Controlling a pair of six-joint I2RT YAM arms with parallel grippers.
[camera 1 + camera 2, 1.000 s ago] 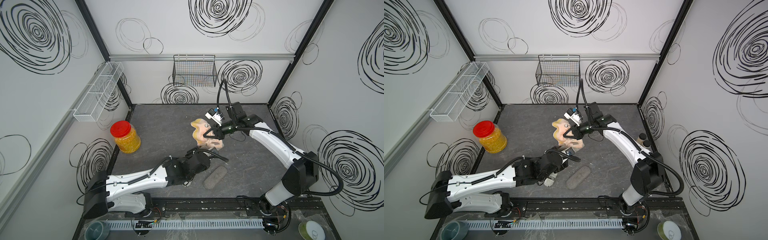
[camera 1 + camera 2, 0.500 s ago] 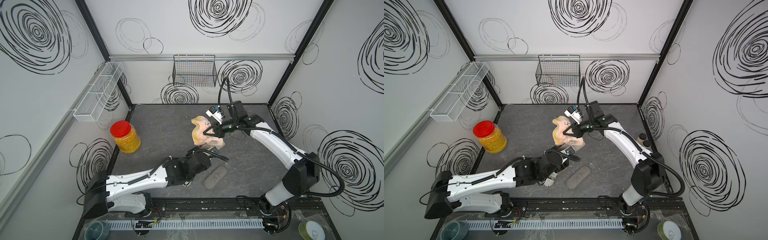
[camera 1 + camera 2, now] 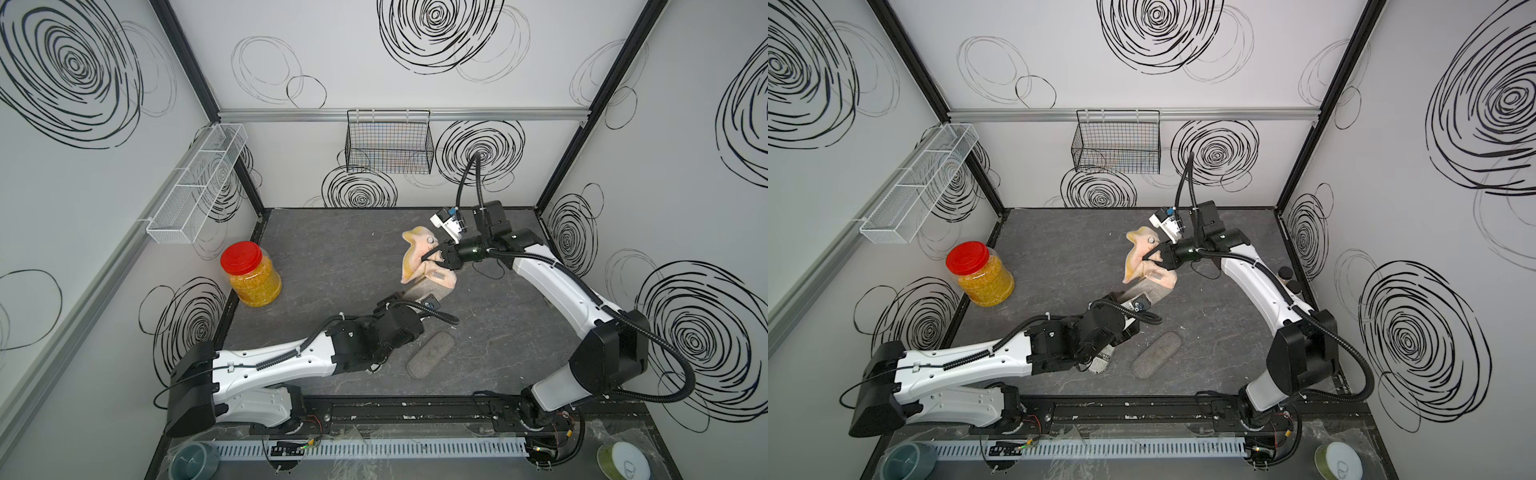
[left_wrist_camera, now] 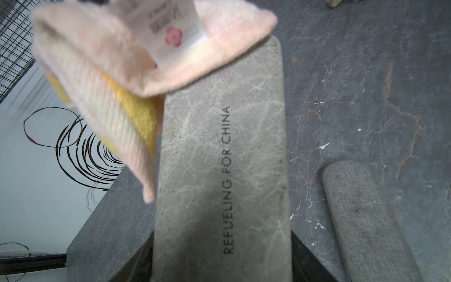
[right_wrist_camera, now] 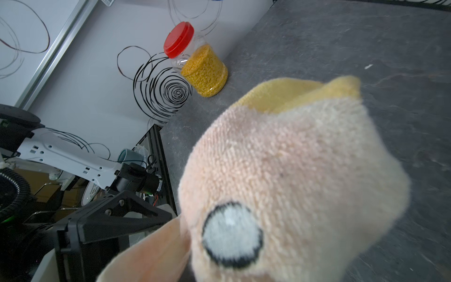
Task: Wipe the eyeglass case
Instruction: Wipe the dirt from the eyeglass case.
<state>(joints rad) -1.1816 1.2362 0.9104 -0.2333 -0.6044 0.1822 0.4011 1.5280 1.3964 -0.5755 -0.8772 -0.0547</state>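
The eyeglass case [image 4: 219,158] is a flat grey marbled one with black lettering; my left gripper [image 4: 222,263] is shut on its near end, one jaw on each side. In both top views the case [image 3: 422,289] [image 3: 1144,293] is held above the table, sticking out of the left gripper [image 3: 413,299] toward the back right. My right gripper [image 3: 430,257] [image 3: 1150,255] is shut on a pink and yellow cloth [image 3: 415,255] [image 5: 292,183]. The cloth [image 4: 109,73] lies over the case's far end. It hides the right jaws in the right wrist view.
A second grey fabric case [image 3: 430,354] [image 4: 366,219] lies on the table just right of the left arm. A red-lidded jar [image 3: 251,274] [image 5: 195,61] of yellow grains stands at the left wall. A black wire basket [image 3: 388,143] and a white wire shelf [image 3: 195,183] hang on the walls.
The right gripper has shifted the cloth a little along the far end of the case. The left arm and the case have stayed still.
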